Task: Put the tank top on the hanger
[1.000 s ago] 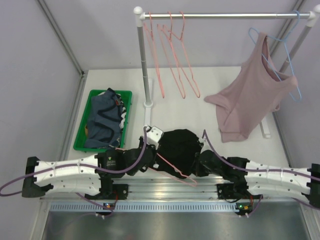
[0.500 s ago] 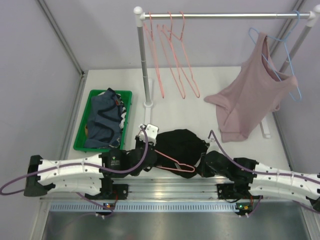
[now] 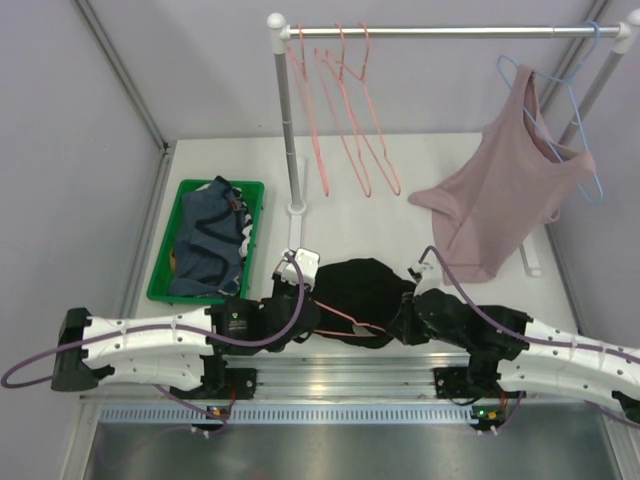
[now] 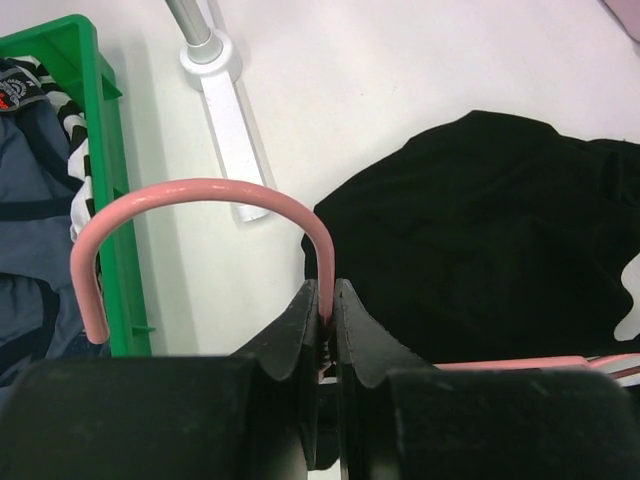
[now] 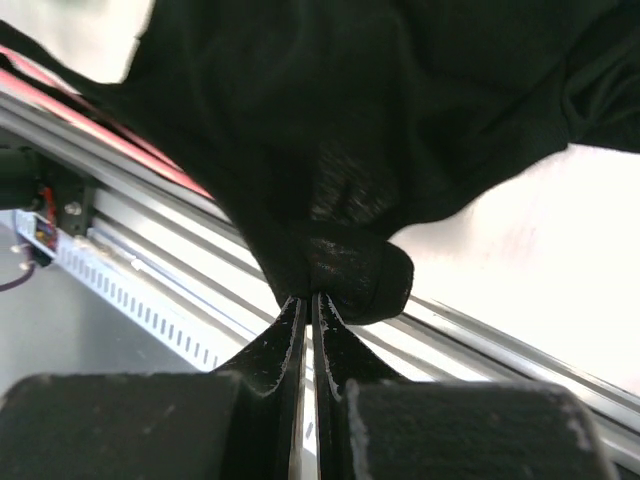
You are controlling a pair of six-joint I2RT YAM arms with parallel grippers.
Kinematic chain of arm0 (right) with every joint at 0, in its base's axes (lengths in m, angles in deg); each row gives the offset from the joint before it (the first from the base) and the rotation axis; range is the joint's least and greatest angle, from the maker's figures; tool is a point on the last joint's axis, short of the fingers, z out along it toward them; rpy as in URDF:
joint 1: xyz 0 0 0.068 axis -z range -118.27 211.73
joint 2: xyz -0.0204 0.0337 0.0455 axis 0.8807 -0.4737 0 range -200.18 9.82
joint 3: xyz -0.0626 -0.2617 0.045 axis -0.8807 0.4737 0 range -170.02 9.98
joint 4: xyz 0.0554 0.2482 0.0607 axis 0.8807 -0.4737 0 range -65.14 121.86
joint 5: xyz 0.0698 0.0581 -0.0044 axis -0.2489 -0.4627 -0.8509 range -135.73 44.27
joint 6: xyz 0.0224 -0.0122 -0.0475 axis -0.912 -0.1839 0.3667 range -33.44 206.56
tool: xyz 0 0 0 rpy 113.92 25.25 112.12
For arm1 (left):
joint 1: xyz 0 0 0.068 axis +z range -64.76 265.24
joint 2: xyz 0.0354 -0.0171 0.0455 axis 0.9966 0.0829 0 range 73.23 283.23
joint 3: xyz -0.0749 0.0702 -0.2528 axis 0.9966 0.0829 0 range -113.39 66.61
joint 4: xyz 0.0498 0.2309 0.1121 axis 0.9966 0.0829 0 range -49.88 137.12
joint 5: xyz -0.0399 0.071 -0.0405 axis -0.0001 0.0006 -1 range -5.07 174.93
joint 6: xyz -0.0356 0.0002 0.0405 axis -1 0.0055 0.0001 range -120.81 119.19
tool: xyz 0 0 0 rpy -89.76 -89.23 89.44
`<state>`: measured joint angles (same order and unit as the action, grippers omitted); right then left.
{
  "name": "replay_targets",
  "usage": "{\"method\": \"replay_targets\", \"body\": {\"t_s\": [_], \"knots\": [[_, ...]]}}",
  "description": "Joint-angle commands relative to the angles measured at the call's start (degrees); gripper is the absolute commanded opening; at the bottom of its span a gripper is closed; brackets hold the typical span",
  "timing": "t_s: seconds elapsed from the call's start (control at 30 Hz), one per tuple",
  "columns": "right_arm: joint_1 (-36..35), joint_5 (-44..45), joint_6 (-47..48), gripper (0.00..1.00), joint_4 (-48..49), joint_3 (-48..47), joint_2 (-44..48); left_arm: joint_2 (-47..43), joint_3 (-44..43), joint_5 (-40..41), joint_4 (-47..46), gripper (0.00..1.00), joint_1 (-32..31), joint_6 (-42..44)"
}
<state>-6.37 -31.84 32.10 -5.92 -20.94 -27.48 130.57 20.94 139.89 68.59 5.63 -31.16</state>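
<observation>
The black tank top (image 3: pixel 362 290) lies bunched on the table's near middle; it also shows in the left wrist view (image 4: pixel 490 230) and the right wrist view (image 5: pixel 380 120). My left gripper (image 3: pixel 300 305) is shut on the salmon-pink hanger (image 4: pixel 200 190) just below its hook, at the top's left edge (image 4: pixel 326 300). The hanger's wire (image 3: pixel 345 320) runs right into the black fabric. My right gripper (image 3: pixel 408 320) is shut on a fold of the tank top's near right edge (image 5: pixel 308 298), above the table's metal rail.
A green bin (image 3: pixel 205 240) with a dark blue-grey garment (image 3: pixel 205 245) stands at the left. The rack post and base (image 3: pixel 295 205) stand behind. Three salmon hangers (image 3: pixel 345 120) hang on the rail. A dusty-pink top (image 3: pixel 500 200) hangs on a light-blue hanger (image 3: pixel 580 130) at right.
The hanger has swung from jutting toward the near rail to lying level, its wire now into the black top. The right gripper rose with the fabric; the top stayed bunched.
</observation>
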Motion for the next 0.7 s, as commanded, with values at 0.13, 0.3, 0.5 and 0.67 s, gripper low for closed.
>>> {"method": "replay_targets", "body": {"t_s": [0.13, 0.3, 0.5, 0.67], "knots": [[0.16, -0.53, 4.79, 0.0, -1.07, -10.47, -4.0, 0.14, -2.49, 1.47, -5.52, 0.0, -0.19, 2.83], [0.24, -0.53, 8.66, 0.0, -0.8, -19.24, -8.91, 0.92, -4.07, 0.06, -10.71, 0.0, -0.1, 6.96], [0.16, 0.79, 13.23, 0.0, -2.3, -30.24, -15.16, 3.56, -7.41, -1.7, -14.05, 0.0, -0.19, 9.95], [0.51, 5.0, 15.52, 0.0, -4.75, -35.26, -17.72, 3.74, -9.69, -2.31, -14.23, 0.0, -0.19, 10.4]]}}
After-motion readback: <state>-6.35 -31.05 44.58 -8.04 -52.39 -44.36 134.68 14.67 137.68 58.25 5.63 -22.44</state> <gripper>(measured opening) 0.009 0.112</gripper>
